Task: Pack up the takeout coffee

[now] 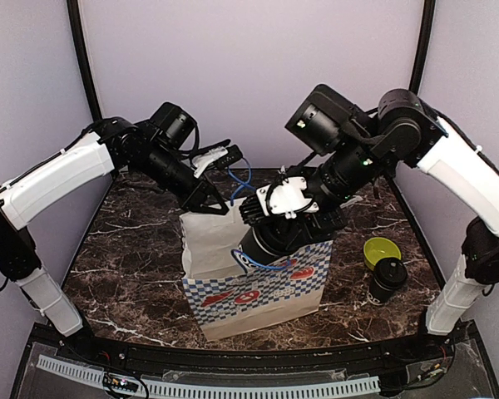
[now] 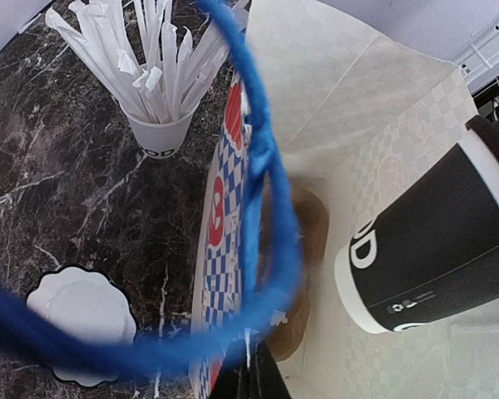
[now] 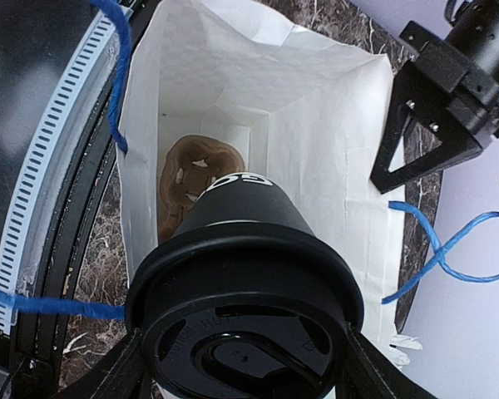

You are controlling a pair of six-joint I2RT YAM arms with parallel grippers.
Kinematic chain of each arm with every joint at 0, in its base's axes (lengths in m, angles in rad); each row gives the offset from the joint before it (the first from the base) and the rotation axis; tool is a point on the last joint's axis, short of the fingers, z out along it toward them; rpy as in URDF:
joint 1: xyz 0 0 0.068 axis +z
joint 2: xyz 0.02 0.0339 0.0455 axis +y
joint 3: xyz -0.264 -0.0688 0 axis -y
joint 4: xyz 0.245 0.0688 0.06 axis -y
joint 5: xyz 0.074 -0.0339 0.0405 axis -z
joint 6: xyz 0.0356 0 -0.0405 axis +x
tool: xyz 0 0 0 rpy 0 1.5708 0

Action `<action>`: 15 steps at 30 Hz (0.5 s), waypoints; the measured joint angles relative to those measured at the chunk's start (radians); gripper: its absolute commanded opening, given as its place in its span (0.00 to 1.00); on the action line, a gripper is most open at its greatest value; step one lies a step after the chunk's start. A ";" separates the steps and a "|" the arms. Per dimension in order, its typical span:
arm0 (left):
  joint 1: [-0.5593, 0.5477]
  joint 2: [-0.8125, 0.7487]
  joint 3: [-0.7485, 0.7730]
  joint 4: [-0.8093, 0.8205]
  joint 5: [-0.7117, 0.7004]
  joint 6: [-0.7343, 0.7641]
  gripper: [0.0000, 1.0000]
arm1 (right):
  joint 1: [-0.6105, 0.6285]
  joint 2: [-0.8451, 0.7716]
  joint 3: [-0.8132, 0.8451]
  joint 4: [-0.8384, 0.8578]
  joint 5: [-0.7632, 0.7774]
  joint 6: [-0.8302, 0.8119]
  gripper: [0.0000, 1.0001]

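Observation:
My right gripper (image 1: 266, 241) is shut on a black lidded coffee cup (image 3: 241, 266) and holds it tilted in the open mouth of the paper bag (image 1: 262, 291), above the bag's floor. Its fingers (image 3: 108, 374) clamp the cup just under the lid. The cup also shows in the left wrist view (image 2: 432, 249), off the floor. My left gripper (image 1: 214, 205) is shut on the bag's back rim (image 2: 254, 378) and holds the mouth open. A second black lidded cup (image 1: 387, 278) stands on the table right of the bag.
A brown pretzel (image 3: 191, 170) lies on the bag's floor. Blue cord handles (image 2: 262, 166) hang at the bag's mouth. A white cup of straws (image 2: 158, 75) and a white scalloped paper (image 2: 79, 312) sit behind the bag. A lime-green bowl (image 1: 381, 249) stands by the second cup.

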 measured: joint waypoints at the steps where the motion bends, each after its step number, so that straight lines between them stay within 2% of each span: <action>1: 0.000 0.002 0.005 0.000 -0.005 0.007 0.00 | 0.009 0.018 0.006 -0.001 0.021 0.003 0.44; 9: 0.000 0.004 0.008 0.004 -0.030 0.031 0.00 | 0.072 0.066 0.021 0.000 0.167 0.020 0.43; 15: 0.000 0.004 0.016 0.008 -0.053 0.032 0.00 | 0.097 0.066 -0.005 0.000 0.220 0.037 0.42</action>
